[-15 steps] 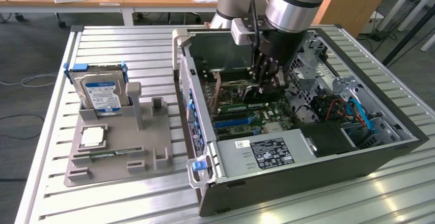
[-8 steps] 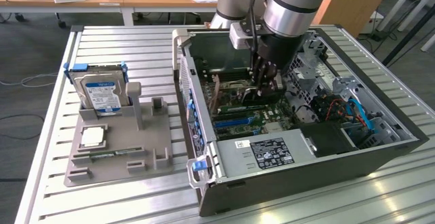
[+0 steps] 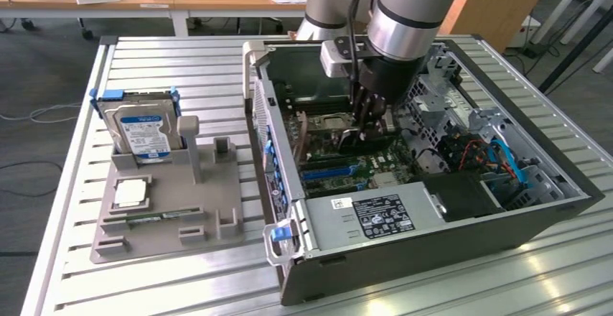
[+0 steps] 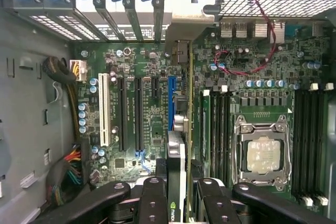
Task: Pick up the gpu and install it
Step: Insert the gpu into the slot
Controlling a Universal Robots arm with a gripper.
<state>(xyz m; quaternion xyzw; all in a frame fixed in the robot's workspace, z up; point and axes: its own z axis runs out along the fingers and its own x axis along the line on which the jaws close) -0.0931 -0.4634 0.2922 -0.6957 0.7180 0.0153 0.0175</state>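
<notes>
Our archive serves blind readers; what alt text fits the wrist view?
The gripper holds the gpu edge-on over the motherboard inside the computer case, close to a blue expansion slot. A processor socket sits nearby.

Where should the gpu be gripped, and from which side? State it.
By its upper long edge, from above: the gpu stands on edge over the motherboard, thin, with two flat faces for the fingers. The gripper holds it so, leaving the lower edge free toward the slots.
</notes>
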